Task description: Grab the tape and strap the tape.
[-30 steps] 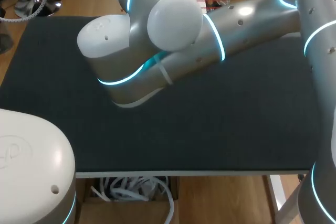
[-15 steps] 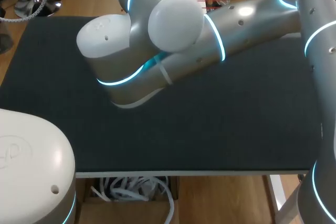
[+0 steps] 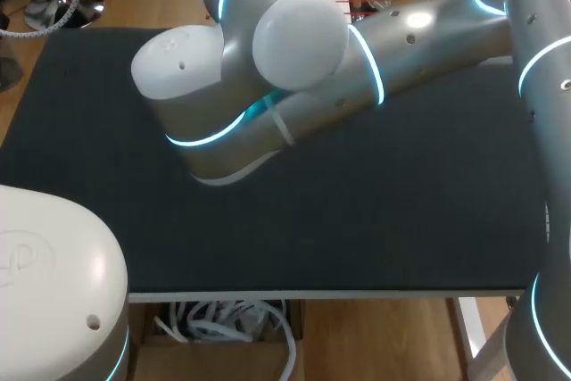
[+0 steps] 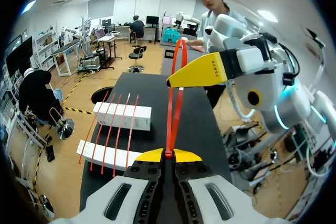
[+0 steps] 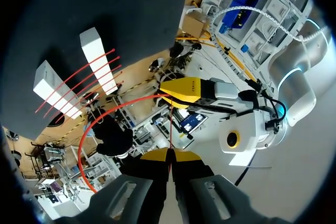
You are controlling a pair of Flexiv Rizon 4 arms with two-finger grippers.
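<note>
Hardly anything has shifted: left tool (image 4: pixel 169 155) and right tool (image 5: pixel 170 155) both stay clamped on tape (image 4: pixel 170 132); strapping looks paused.

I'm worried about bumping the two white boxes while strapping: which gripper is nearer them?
Left, it seems. The left gripper, jaws shut on the red tape, has the white boxes just beside and below it; the right gripper holds the tape's other end, ahead and higher.
</note>
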